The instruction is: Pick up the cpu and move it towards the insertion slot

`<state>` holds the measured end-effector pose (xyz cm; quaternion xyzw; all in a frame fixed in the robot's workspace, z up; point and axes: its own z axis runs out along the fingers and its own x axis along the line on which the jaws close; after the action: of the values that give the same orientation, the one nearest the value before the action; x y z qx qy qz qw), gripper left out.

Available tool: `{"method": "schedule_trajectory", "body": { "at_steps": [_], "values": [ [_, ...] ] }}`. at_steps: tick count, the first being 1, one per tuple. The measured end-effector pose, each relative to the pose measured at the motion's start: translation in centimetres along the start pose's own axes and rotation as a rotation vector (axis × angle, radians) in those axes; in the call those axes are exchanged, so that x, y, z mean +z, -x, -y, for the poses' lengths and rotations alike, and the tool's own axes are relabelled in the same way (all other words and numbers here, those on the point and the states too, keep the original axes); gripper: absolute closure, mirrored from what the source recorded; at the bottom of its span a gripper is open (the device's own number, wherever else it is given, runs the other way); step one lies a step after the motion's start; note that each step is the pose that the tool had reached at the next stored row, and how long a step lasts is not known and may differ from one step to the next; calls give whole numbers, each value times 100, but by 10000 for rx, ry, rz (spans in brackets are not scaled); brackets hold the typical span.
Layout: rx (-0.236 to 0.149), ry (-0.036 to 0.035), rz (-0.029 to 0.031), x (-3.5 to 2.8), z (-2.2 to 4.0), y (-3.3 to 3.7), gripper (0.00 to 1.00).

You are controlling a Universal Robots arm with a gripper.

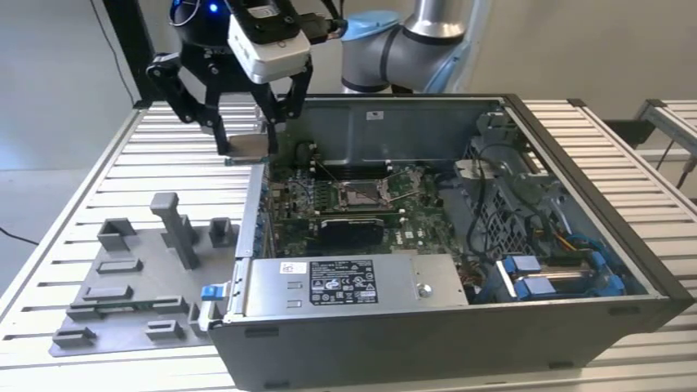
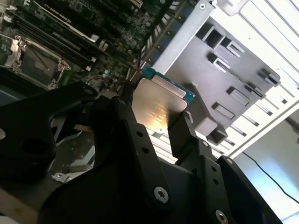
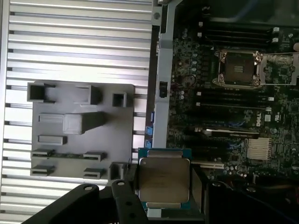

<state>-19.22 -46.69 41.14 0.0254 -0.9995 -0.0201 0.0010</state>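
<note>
Carrying leg, by my read: chip is off the fixture and not yet at the socket.

Exterior view: black 2-finger gripper (image 1: 246, 140) hangs over the slatted metal table (image 1: 163, 163), just outside the wall of the open dark-grey computer case (image 1: 436, 343). Its fingers are clamped on the small square silvery-topped cpu (image 1: 250, 146). The square silver-framed insertion slot (image 1: 361, 193) sits on the green board toward the exterior view's right of the chip, well apart. The grey plastic fixture plate (image 1: 130, 286) lies on the table beside the case.

Second wrist view: cpu (image 2: 156, 105) is pinched by 2 opposite edges between the black fingers (image 2: 180, 133), with a teal rim showing along 1 side. It looks flat in the grip, no obvious tilt. Slot (image 2: 37, 60) is in view beyond it. I cannot tell the state of its wire lever.

First wrist view: cpu (image 3: 163, 179) overlaps the line of the case wall (image 3: 161, 46), and the slot (image 3: 237, 69) is well apart across the board.

My judgement on doing it well:
- Carry high enough to clear the wall.
- Hold the chip level and add no extra squeeze on the thin edges.
- Square its 4 sides to the frame.
- Stay off the lever.
</note>
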Motion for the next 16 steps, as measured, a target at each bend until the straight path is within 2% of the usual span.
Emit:
{"method": "schedule_trajectory", "body": {
  "at_steps": [16],
  "values": [
    [1, 1, -1, -1, 26, 536, 100]
  ]
}}
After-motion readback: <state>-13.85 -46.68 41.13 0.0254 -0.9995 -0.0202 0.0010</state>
